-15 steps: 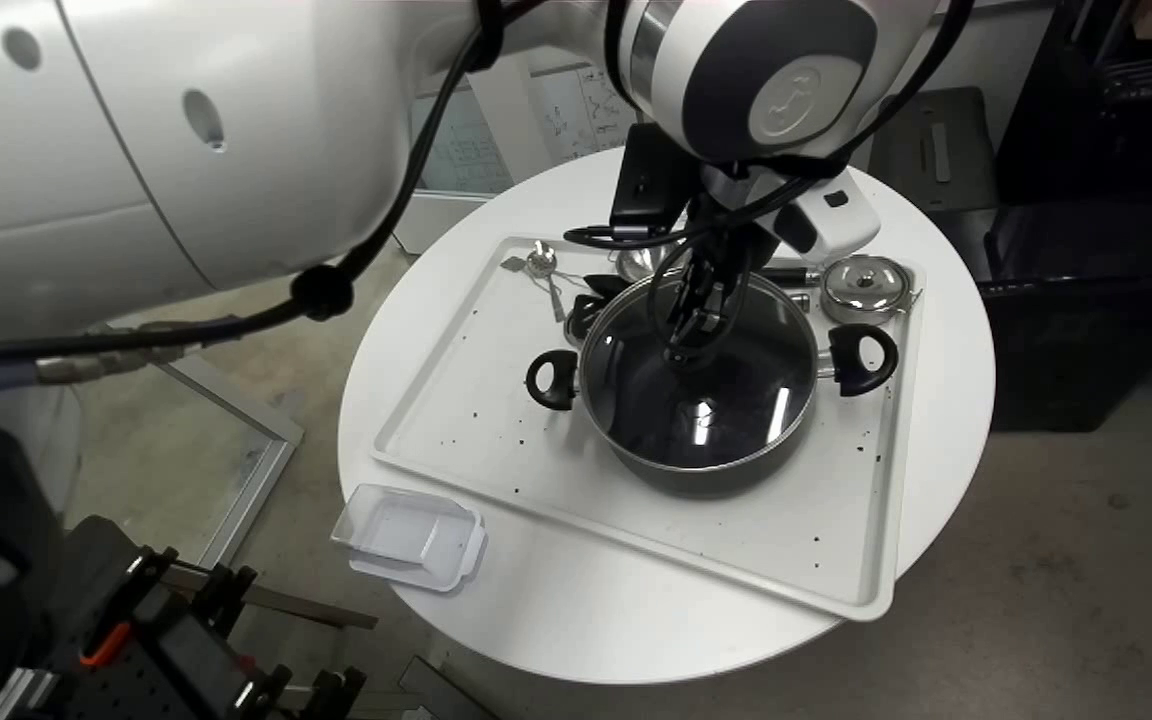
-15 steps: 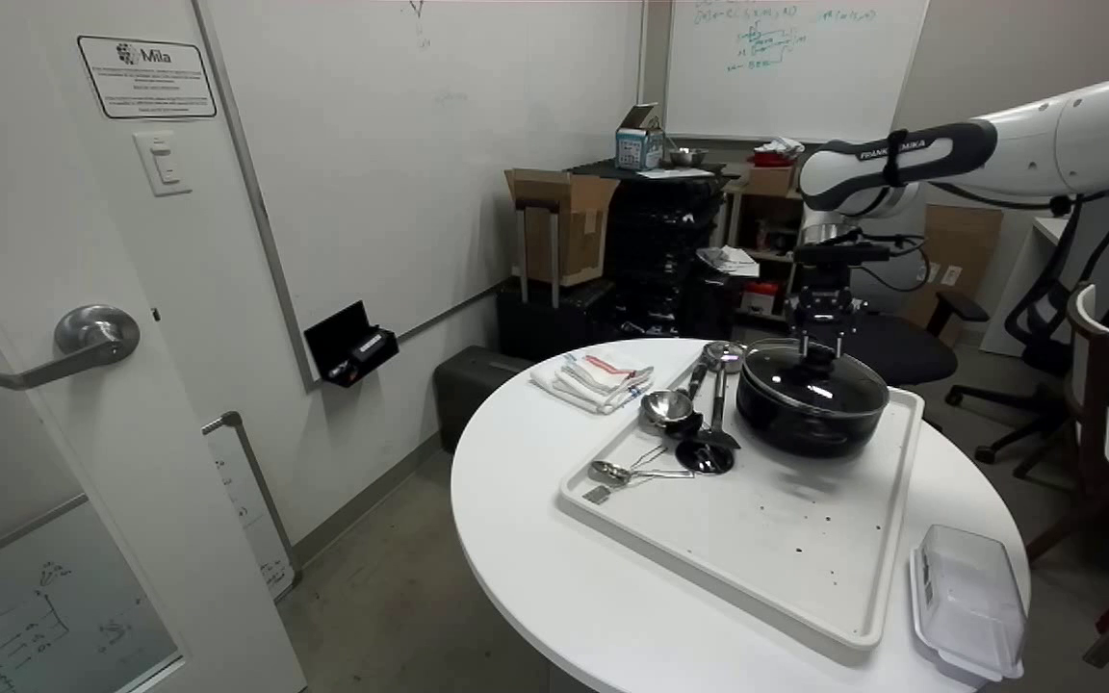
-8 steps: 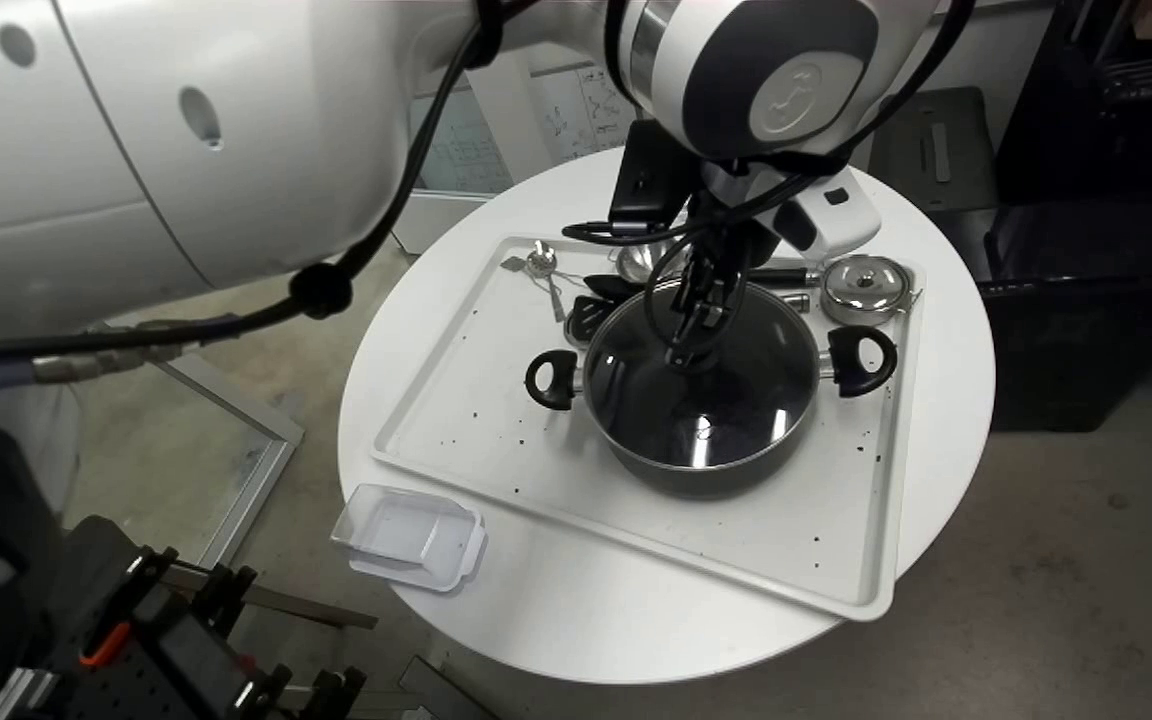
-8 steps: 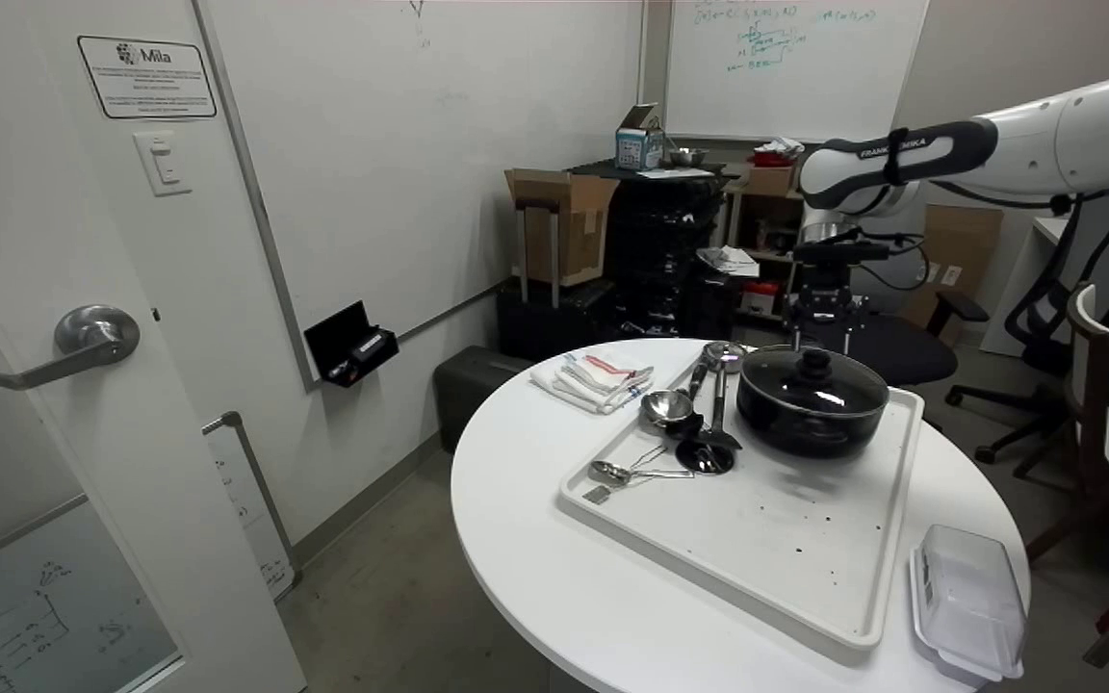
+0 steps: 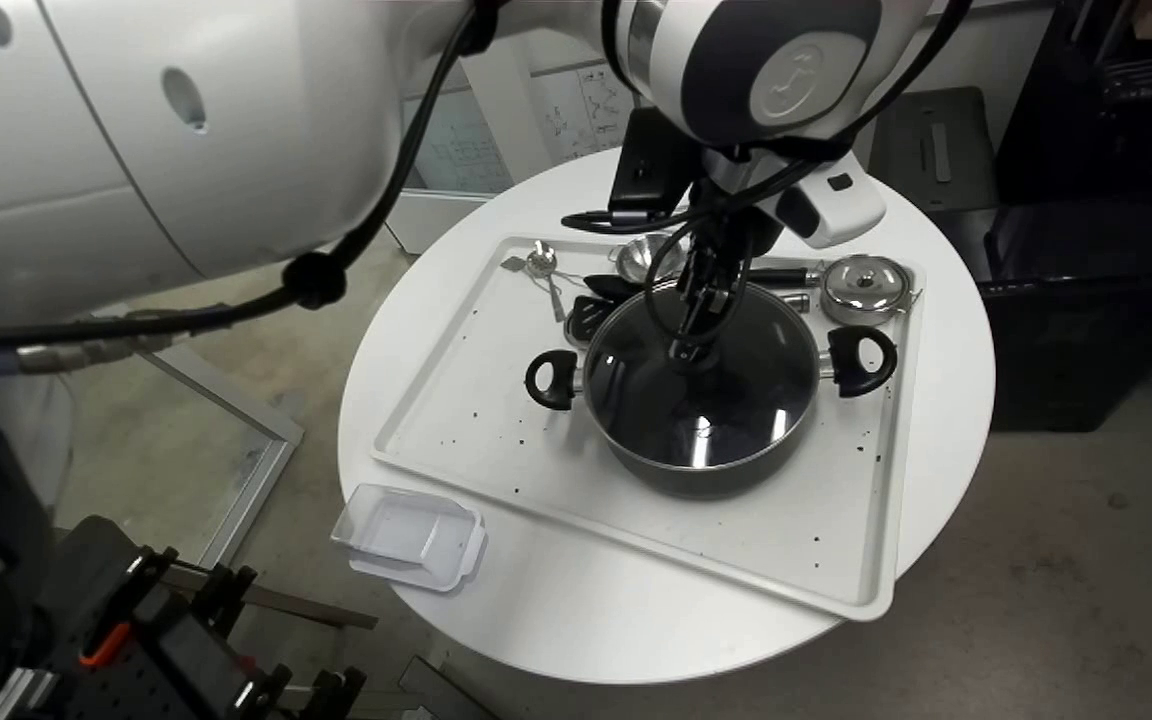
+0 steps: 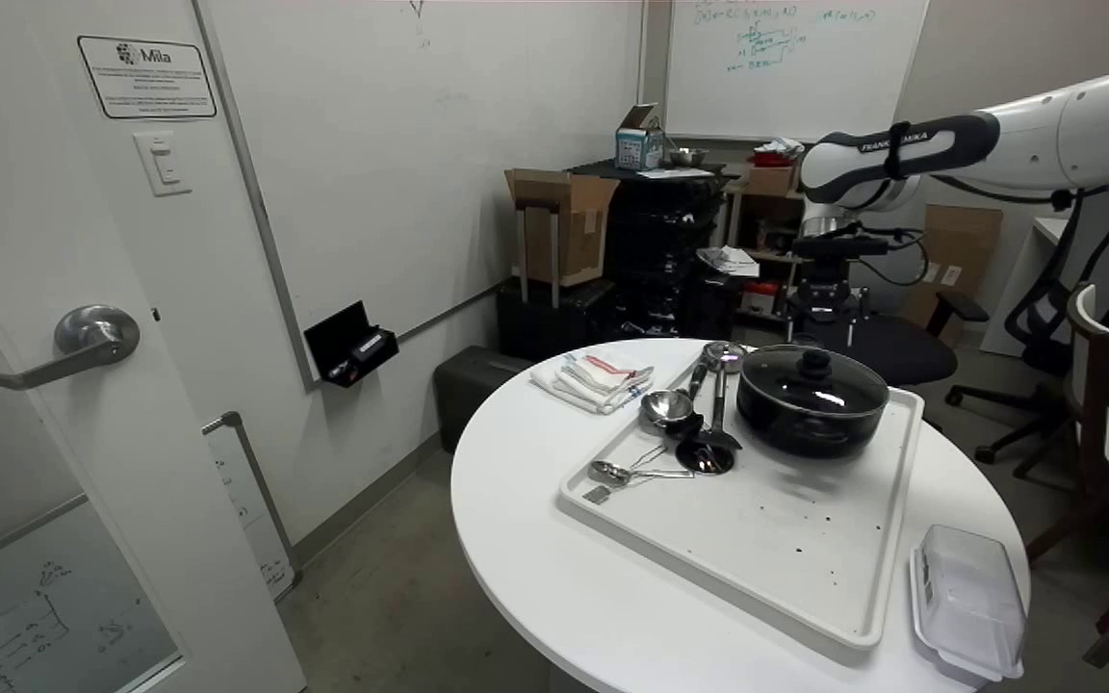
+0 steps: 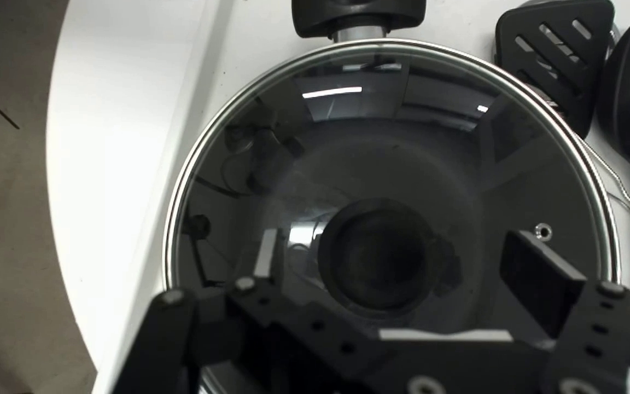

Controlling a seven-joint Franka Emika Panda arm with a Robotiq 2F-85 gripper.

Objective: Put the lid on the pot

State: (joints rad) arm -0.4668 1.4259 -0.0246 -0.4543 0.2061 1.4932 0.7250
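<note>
The round glass lid [image 6: 838, 385] lies level on top of the black pot [image 6: 810, 428], its metal rim following the pot's rim. Both exterior views show the two together on the tray, with the pot's side handles [image 5: 861, 360] sticking out. In the wrist view the lid [image 7: 380, 148] fills the middle, and its dark knob [image 7: 378, 257] sits in the gap of my gripper [image 7: 398, 257]. The fingers [image 7: 539, 279] stand wide apart, with space on either side of the knob. In an exterior view my gripper [image 6: 824, 332] is above and behind the knob, holding nothing.
A white tray [image 5: 576, 500] with a raised edge carries the pot. Beside it lie black utensils [image 7: 555, 60], a steel bowl [image 6: 667, 408], a slotted spoon [image 5: 542, 260] and a small lidded steel pot [image 5: 866, 285]. A clear plastic container [image 5: 411, 535] and a folded cloth [image 6: 598, 380] are outside the tray.
The gripper was shut on the lid's knob a second ago. Its jaws have since opened, the lid has settled slightly onto the pot, and the gripper has risen a little.
</note>
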